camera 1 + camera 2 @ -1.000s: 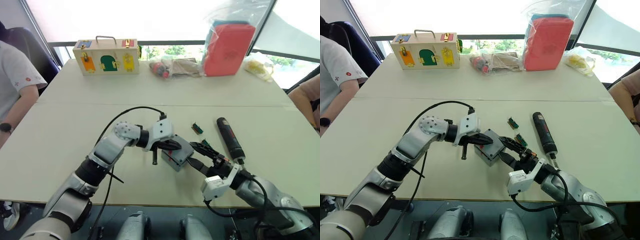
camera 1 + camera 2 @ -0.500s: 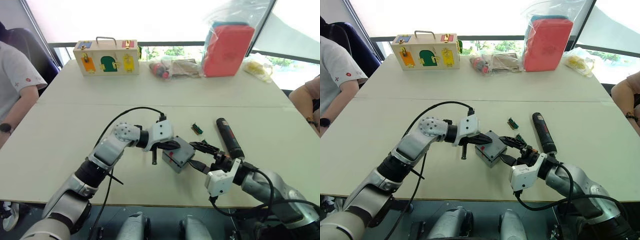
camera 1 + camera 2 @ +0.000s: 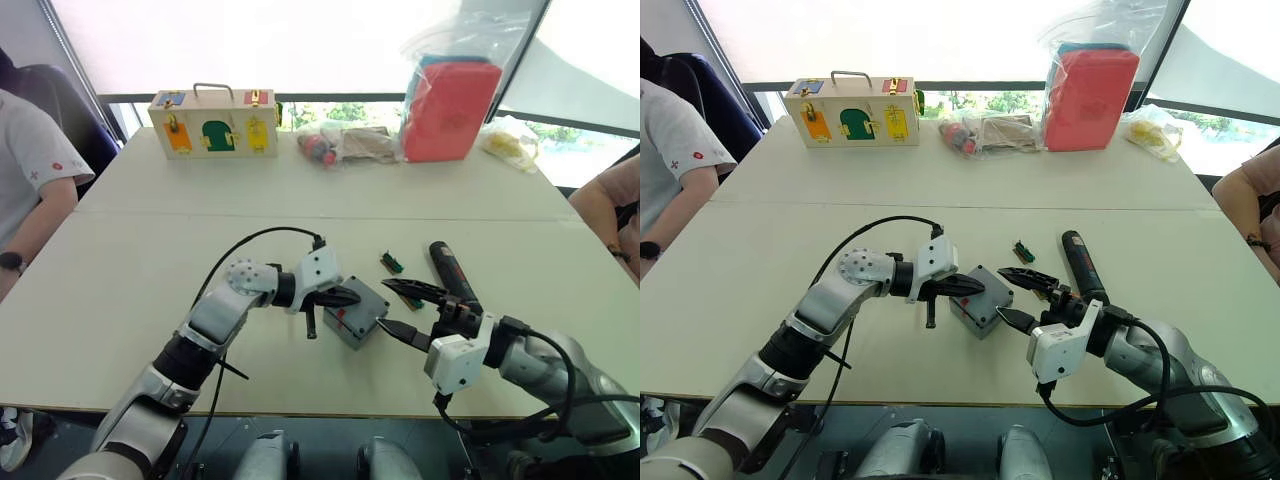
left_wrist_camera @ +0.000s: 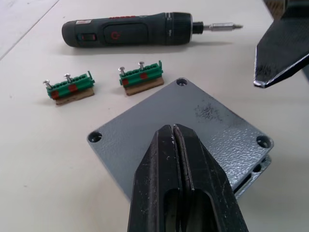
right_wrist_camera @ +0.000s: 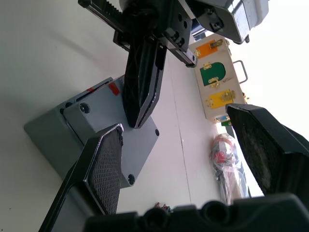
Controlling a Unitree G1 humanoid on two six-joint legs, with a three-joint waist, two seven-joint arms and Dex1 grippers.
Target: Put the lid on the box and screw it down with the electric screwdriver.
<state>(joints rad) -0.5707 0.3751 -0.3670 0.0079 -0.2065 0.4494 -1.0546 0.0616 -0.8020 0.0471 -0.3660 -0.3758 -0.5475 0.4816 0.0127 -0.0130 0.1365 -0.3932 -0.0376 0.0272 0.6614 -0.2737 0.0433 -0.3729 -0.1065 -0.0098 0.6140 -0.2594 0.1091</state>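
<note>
The grey lid (image 4: 203, 116) lies on top of the grey box (image 3: 352, 325), slightly out of line with it. My left gripper (image 3: 350, 296) is shut, and its tips (image 4: 174, 129) rest on the lid's middle. My right gripper (image 3: 399, 309) stands open just right of the box, one finger (image 5: 104, 164) close to the box's corner and the other finger (image 5: 270, 145) off to the side. The black electric screwdriver (image 3: 452, 272) lies on the table right of the box, beyond the right gripper, with its bit (image 4: 222, 26) showing in the left wrist view.
Two green terminal strips (image 4: 70, 87) lie between box and screwdriver. At the table's far edge stand a wooden latch box (image 3: 213, 120), a bag of small items (image 3: 340, 140), a red pouch in plastic (image 3: 452, 95) and a yellow bag (image 3: 510, 140). People sit at both table ends.
My right arm has risen a little, and its fingers still stand apart beside the box. The left gripper has stayed shut on top of the lid.
</note>
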